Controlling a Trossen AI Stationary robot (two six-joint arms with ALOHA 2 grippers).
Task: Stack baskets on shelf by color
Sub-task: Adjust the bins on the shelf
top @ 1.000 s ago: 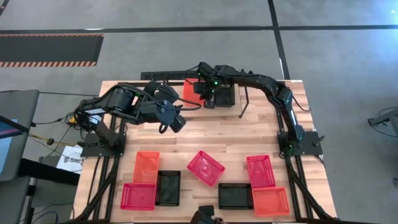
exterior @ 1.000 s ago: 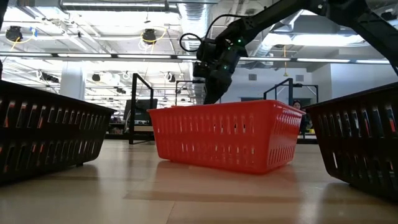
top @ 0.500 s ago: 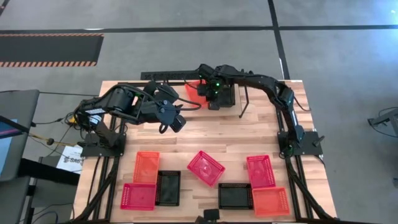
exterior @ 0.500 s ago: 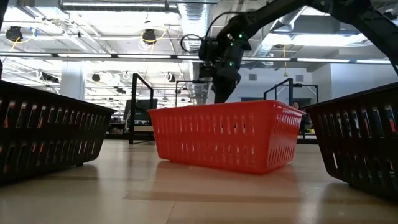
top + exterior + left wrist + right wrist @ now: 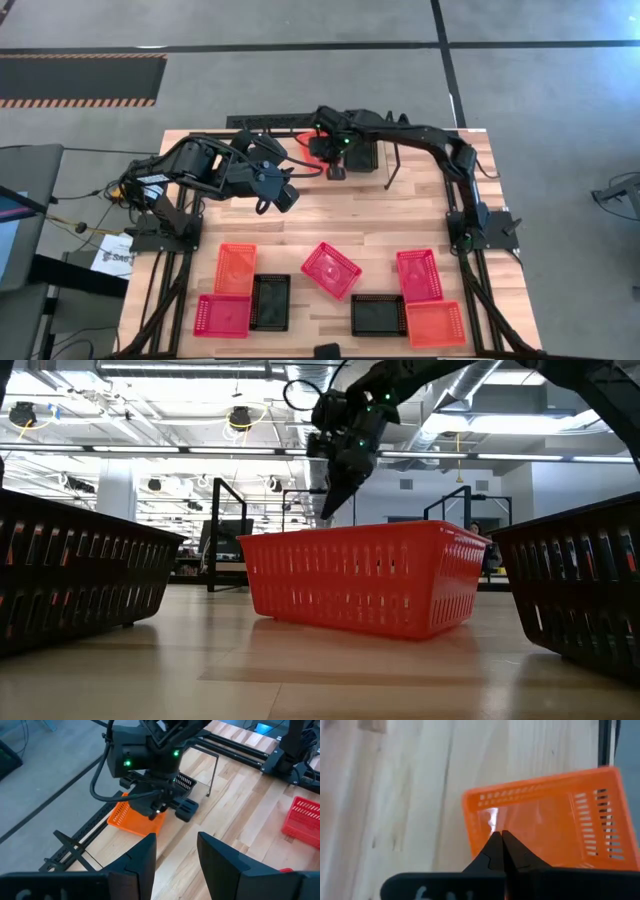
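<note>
Industrial lab hall around me: grey concrete floor [image 5: 300,90] with black-orange striped hazard tape [image 5: 80,100], exposed silver ceiling ducts [image 5: 300,380], long strip lights [image 5: 130,448], my butcher-block wooden workbench [image 5: 330,225].

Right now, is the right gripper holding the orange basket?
No, the right gripper is shut and empty, its tips just above the orange basket.

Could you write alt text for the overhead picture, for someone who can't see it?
Seen from above, the right arm's shut tool hovers by an orange basket and a black basket on the shelf. The left tool waits nearby, and seven more baskets lie along the table's near edge.
</note>
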